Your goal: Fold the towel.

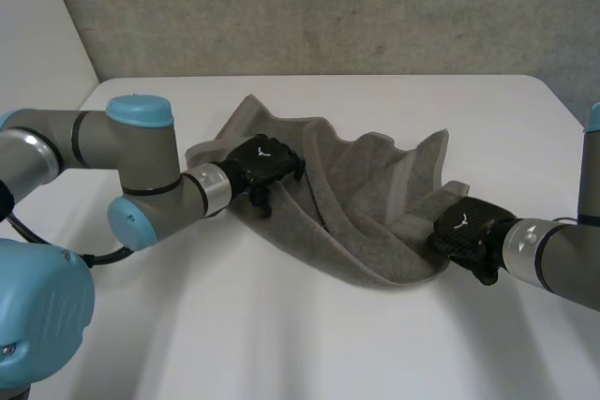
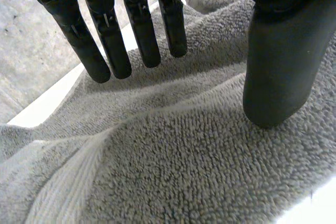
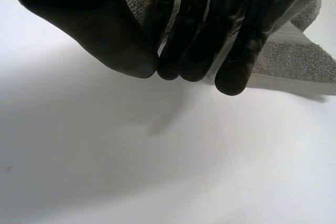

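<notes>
Grey towel [image 1: 366, 185] crumpled on table [image 1: 281, 344], right hand [image 1: 466, 229] seemingly pinching it.

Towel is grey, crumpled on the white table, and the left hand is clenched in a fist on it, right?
No fist: the left wrist view shows the left hand with straight fingers, thumb apart, on the towel. The towel is grey and crumpled on the white table.

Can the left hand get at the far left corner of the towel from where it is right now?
Probably yes. The open left hand is over the towel near its left end, and that corner lies just beyond it, with only cloth in between and nothing on top of it.
</notes>
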